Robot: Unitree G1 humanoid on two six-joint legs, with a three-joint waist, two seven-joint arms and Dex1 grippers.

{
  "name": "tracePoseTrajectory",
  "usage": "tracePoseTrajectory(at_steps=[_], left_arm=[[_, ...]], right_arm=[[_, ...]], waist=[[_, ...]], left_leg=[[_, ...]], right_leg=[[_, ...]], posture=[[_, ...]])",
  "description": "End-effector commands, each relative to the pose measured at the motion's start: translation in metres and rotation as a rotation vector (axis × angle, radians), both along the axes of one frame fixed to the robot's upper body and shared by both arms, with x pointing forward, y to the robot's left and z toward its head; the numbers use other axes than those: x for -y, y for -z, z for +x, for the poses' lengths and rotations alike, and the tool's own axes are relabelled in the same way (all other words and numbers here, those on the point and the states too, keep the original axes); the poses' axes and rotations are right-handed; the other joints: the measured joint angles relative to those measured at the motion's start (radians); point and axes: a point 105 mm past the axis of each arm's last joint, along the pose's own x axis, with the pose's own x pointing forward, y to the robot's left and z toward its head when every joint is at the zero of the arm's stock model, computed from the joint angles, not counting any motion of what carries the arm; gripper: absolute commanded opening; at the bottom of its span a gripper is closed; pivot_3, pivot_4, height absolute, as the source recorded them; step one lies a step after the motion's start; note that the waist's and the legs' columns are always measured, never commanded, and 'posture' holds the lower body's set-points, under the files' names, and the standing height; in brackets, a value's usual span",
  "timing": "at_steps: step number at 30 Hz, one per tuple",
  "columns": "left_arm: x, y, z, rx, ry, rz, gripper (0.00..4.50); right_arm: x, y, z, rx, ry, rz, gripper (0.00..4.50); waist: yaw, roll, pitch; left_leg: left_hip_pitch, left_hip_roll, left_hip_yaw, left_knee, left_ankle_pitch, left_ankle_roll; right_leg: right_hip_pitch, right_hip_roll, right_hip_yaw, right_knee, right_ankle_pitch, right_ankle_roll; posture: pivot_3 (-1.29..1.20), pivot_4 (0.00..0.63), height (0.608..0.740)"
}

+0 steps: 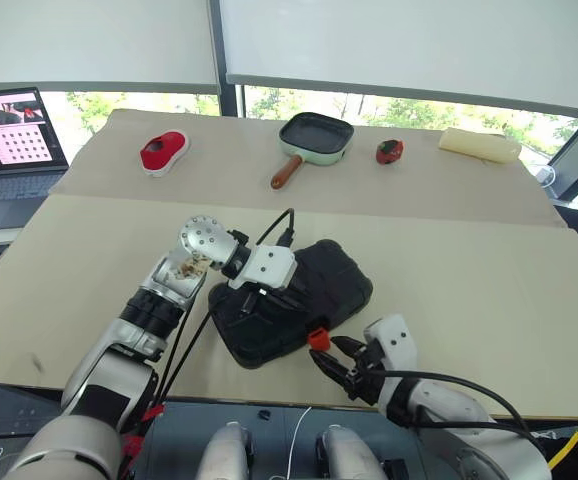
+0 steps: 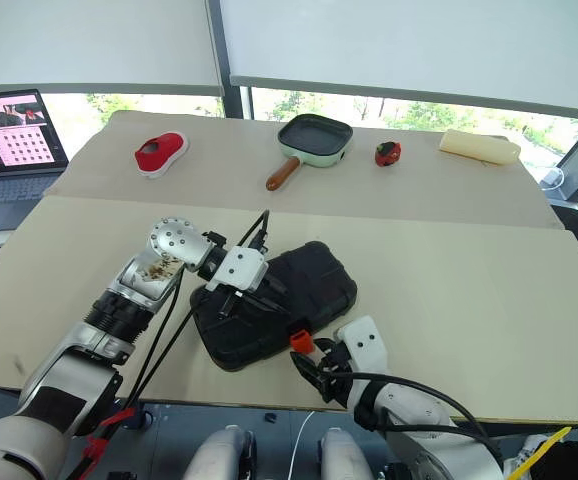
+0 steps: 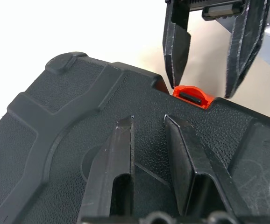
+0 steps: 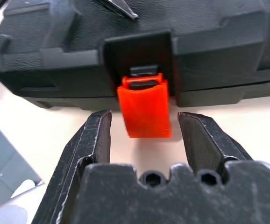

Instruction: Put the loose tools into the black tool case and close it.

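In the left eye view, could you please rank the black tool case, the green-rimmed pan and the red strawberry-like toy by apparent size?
1. black tool case, though nearest the camera
2. green-rimmed pan
3. red strawberry-like toy

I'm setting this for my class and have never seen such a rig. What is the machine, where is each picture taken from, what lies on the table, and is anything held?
It is a two-armed humanoid robot. Two pictures come from its head, one from each wrist. On the table lies a closed black tool case with an orange latch. The left hand rests its fingers on the lid. The right hand is open, its fingers either side of the latch, holding nothing. Farther back lie a green-rimmed pan, a red shoe and a laptop.
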Motion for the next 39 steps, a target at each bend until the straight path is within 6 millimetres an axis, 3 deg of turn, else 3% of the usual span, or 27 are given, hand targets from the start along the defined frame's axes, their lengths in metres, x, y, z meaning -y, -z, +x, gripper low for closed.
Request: tracePoseTrajectory(at_steps=[1, 4, 7, 9, 10, 13, 18, 28, 34, 39], left_arm=[[-0.009, 0.034, -0.006, -0.074, 0.010, 0.147, 1.14], [-0.010, 0.035, -0.006, -0.070, 0.010, 0.144, 1.14], [-0.009, 0.037, -0.006, -0.071, 0.009, 0.134, 1.14], [-0.007, 0.038, -0.006, -0.072, 0.007, 0.126, 1.14], [-0.004, 0.038, -0.006, -0.074, 0.007, 0.120, 1.14], [-0.001, 0.038, -0.008, -0.078, 0.012, 0.110, 1.14], [-0.002, 0.038, -0.009, -0.081, 0.017, 0.118, 1.14], [-0.005, 0.037, -0.007, -0.080, 0.008, 0.125, 1.14], [-0.003, 0.035, -0.006, -0.078, 0.009, 0.123, 1.14], [-0.001, 0.035, -0.005, -0.075, 0.013, 0.122, 1.14]], right_arm=[[-0.001, -0.008, -0.002, 0.039, -0.025, -0.008, 2.67], [0.014, -0.009, -0.011, 0.094, -0.074, -0.143, 2.67], [0.027, -0.014, -0.020, 0.106, -0.094, -0.165, 1.97], [0.026, -0.010, -0.031, 0.096, -0.157, -0.195, 1.36], [0.025, -0.004, -0.035, 0.090, -0.200, -0.227, 0.85], [0.019, 0.005, -0.038, 0.090, -0.264, -0.258, 0.02], [0.011, 0.019, -0.019, 0.119, -0.305, -0.303, 0.02], [0.011, 0.041, 0.013, 0.192, -0.284, -0.421, 0.02], [-0.003, 0.030, 0.027, 0.285, -0.250, -0.357, 0.02], [-0.002, 0.002, 0.044, 0.441, -0.155, -0.300, 0.02]], waist=[[0.001, 0.000, 0.000], [0.001, 0.000, 0.000], [0.002, -0.001, 0.000], [0.002, 0.001, -0.002], [0.002, 0.003, -0.003], [0.003, 0.004, -0.004], [0.004, 0.003, -0.005], [0.002, -0.001, -0.012], [0.001, -0.002, -0.015], [-0.006, -0.003, -0.016]], left_leg=[[0.000, 0.000, 0.000, 0.000, 0.000, 0.000], [0.000, 0.000, 0.000, 0.000, 0.000, 0.000], [0.000, -0.001, 0.000, -0.001, 0.000, 0.000], [0.000, -0.001, 0.000, -0.001, 0.000, 0.000], [0.000, -0.001, 0.000, -0.001, 0.000, 0.000], [0.001, -0.001, 0.001, -0.001, 0.000, 0.000], [0.000, -0.001, 0.000, -0.001, 0.000, 0.000], [0.002, -0.001, 0.001, -0.001, 0.000, 0.000], [0.004, 0.000, 0.001, -0.002, 0.000, 0.000], [0.006, 0.001, 0.001, -0.002, 0.000, 0.000]], right_leg=[[0.000, 0.000, 0.000, 0.000, 0.000, 0.000], [0.000, 0.000, 0.000, 0.000, -0.001, 0.001], [0.001, -0.001, 0.000, -0.001, -0.001, 0.001], [0.001, 0.000, -0.001, -0.002, -0.002, 0.004], [0.001, 0.000, -0.001, -0.001, -0.003, 0.004], [0.002, -0.001, 0.000, -0.002, -0.003, 0.005], [0.002, -0.001, -0.001, -0.004, -0.003, 0.005], [0.003, 0.000, -0.001, -0.004, -0.003, 0.004], [0.004, 0.001, -0.001, -0.004, -0.003, 0.003], [0.003, 0.002, 0.000, -0.003, -0.003, -0.004]], posture=[[0.00, 0.150, 0.740], [0.00, 0.150, 0.740], [0.00, 0.150, 0.740], [0.00, 0.150, 0.740], [0.00, 0.150, 0.740], [0.00, 0.150, 0.740], [0.00, 0.150, 0.740], [0.00, 0.150, 0.740], [0.00, 0.150, 0.740], [0.00, 0.150, 0.740]])
